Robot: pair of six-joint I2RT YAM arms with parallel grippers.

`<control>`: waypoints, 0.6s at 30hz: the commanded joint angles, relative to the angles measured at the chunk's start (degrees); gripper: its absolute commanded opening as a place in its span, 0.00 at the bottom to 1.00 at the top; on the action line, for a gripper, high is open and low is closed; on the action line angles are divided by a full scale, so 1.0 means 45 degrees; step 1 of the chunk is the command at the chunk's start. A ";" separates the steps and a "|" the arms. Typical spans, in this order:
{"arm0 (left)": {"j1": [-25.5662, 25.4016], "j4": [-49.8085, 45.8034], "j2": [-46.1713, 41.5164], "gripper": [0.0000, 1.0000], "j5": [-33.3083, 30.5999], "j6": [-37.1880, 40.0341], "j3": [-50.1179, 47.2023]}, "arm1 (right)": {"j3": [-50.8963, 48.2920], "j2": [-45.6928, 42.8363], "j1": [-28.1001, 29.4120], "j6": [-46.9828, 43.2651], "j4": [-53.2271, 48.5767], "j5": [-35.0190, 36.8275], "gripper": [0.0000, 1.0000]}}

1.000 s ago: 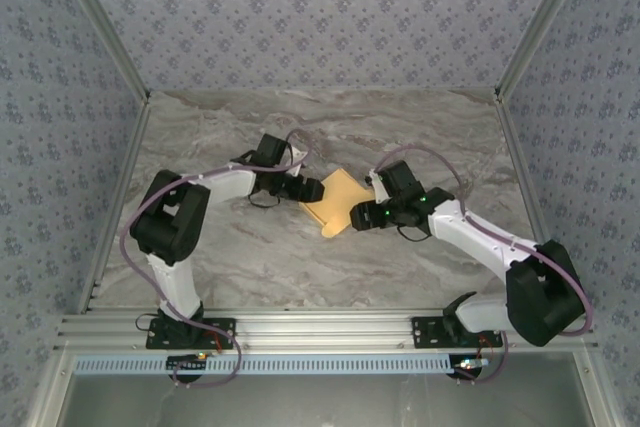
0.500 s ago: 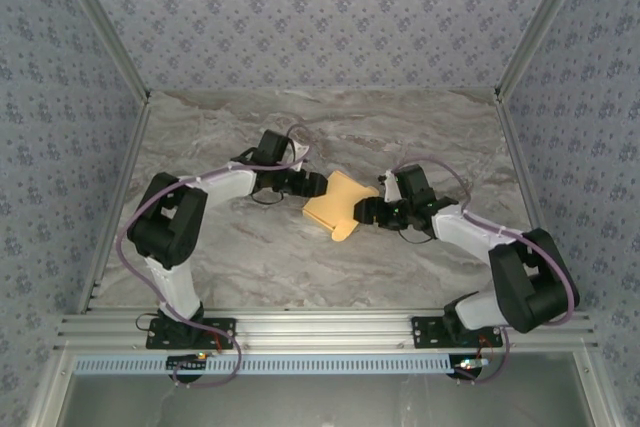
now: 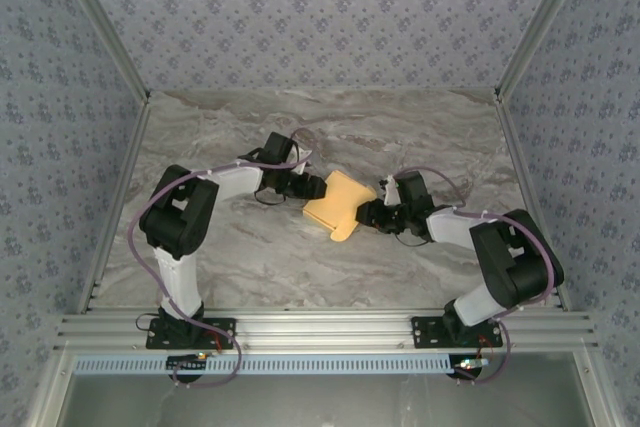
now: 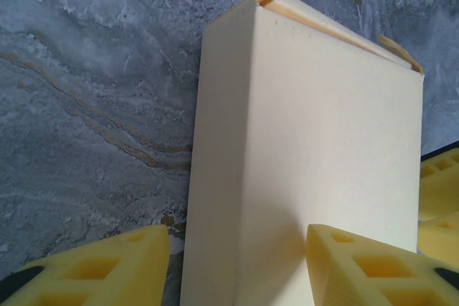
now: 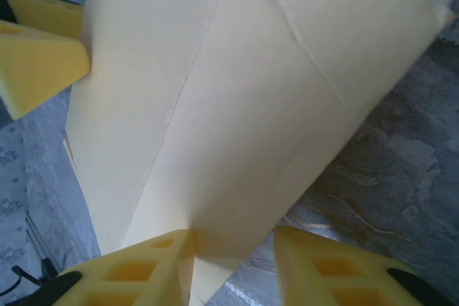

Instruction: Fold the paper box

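Cardboard of this kind is thin and very light, I judge: the paper box (image 3: 338, 205) will slide on the smooth marble table (image 3: 300, 267) at any push, and its walls will dent or crease if I squeeze hard. It lies in the middle of the table, between the two arms, as a shallow shape. I would take it by the creased edges and flaps, not by the wide face. The left gripper (image 4: 238, 233) stands half apart across one end, with a gap beside one finger (image 4: 93, 270), so it is not clamped. The right gripper (image 5: 232, 234) is narrower, around the pointed flap (image 5: 215, 284); whether it pinches, I cannot tell. I count one box, two grippers, and two yellow fingers on each.
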 commanded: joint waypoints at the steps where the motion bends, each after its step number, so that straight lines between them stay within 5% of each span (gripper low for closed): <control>1: 0.0057 -0.0241 0.0133 0.51 0.0025 0.0019 0.0259 | -0.0155 0.0169 -0.0172 0.0106 0.0604 -0.0302 0.33; 18: 0.0263 0.0860 0.0108 0.34 0.0697 -0.1237 -0.0600 | -0.0028 0.0164 -0.0368 0.0193 0.0992 -0.0460 0.22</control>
